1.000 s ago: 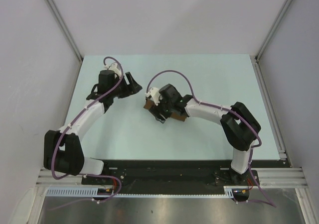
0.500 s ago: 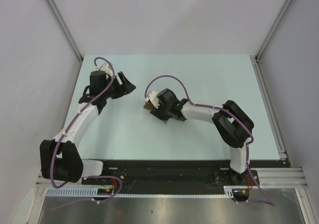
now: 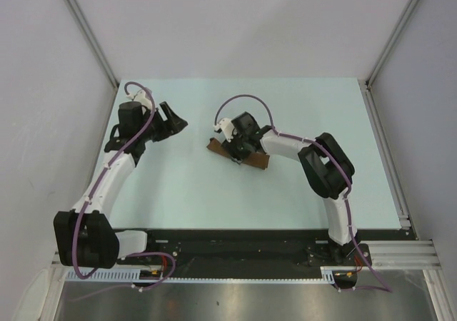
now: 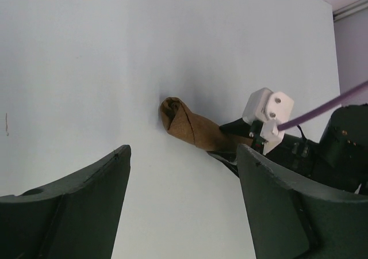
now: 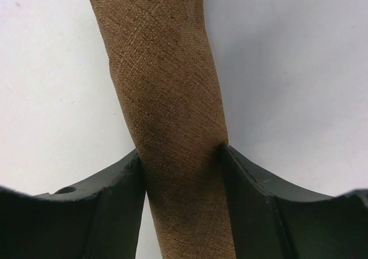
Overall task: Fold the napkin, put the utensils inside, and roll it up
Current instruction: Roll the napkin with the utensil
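The white left arm (image 3: pixel 114 172) has drawn back leftward, we note; its black left claw (image 4: pixel 183 155) gapes empty. The black right claw (image 5: pixel 181 175) pinches the narrow dark-brown cloth napkin roll (image 3: pixel 258 162) lying mid pale-green surface (image 3: pixel 307 114); we judge the rolling done.

The left arm (image 3: pixel 114 177) and the right arm (image 3: pixel 287 147) both have smooth white shells on their long links and bulky matte-black housings at the joints. A thin purple cable (image 3: pixel 245 100) loops along each one. On the right arm it runs into a small white plug block (image 4: pixel 268 113) with a round hole. The left claw (image 4: pixel 184 155) and the right claw (image 3: pixel 238 154) have broad, dark, rounded fingers (image 5: pixel 109 213).
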Robot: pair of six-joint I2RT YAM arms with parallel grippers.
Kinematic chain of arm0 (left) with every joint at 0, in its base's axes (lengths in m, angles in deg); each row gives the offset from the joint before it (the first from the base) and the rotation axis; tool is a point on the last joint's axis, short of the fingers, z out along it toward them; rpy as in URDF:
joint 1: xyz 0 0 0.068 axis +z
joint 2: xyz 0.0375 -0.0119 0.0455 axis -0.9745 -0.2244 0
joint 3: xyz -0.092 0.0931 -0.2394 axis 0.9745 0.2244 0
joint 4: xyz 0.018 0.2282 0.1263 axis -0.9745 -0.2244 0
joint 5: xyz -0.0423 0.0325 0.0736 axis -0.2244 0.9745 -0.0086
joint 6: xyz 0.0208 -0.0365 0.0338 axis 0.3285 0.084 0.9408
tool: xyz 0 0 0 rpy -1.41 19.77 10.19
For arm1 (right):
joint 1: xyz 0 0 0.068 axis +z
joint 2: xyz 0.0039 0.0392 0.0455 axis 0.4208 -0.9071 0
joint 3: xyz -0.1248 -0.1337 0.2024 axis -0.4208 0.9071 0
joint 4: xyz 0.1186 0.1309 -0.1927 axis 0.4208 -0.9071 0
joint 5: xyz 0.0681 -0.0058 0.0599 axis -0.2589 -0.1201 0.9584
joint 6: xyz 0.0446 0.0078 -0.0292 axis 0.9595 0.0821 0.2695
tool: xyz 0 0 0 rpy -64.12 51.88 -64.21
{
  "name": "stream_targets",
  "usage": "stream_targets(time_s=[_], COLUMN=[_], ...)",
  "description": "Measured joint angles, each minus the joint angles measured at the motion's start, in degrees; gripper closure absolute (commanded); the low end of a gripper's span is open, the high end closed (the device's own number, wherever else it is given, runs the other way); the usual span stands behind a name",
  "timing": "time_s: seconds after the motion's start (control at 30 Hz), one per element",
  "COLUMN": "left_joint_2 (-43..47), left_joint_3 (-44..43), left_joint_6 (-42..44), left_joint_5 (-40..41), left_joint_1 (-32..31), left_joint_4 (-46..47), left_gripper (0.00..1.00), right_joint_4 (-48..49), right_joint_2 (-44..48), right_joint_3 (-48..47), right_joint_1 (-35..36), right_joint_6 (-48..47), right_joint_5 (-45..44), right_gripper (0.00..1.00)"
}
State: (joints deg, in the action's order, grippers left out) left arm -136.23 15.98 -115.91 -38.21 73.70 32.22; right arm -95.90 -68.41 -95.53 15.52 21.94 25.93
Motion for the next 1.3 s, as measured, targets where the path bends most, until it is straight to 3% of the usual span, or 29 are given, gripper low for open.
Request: stream_targets(time_s=[0.3, 0.6, 0.67, 0.7, 0.87, 1.13, 1.3], left_joint_2=[0.6, 0.6, 0.6, 0.6, 1.1, 4.3, 8.3], left_joint_3=[0.1, 0.1, 0.1, 0.1, 0.1, 0.1, 0.7], left_joint_6=[0.4, 0.4, 0.5, 0.5, 1.0, 3.4, 5.8], left_joint_5=[-0.5, -1.4, -1.5, -1.5, -1.5, -1.6, -3.9], left_joint_1=[1.3, 1.8, 2.0, 2.0, 2.6, 7.0, 9.6], left_joint_4=[-0.4, -0.8, -0.9, -0.9, -1.3, -3.8, -3.5], left_gripper=[0.22, 0.21, 0.2, 0.19, 0.16, 0.07, 0.01], right_joint_4=[-2.9, -3.0, -3.0, -3.0, -2.8, 1.4, 6.5], right_joint_2=[-2.2, -2.1, -1.9, -1.9, -0.5, 8.5, 17.4], right_joint_3=[-3.5, -3.6, -3.6, -3.6, -3.2, -0.4, 5.1], right_joint_1=[-3.7, -4.0, -4.0, -4.1, -4.2, -5.4, -9.6], right_joint_6=[3.4, 5.4, 5.7, 6.1, 7.5, 11.7, 18.1], right_joint_5=[8.5, 10.2, 10.8, 11.1, 13.0, 15.4, 16.1], right_gripper=[0.42, 0.27, 0.19, 0.09, 0.06, 0.03, 0.03])
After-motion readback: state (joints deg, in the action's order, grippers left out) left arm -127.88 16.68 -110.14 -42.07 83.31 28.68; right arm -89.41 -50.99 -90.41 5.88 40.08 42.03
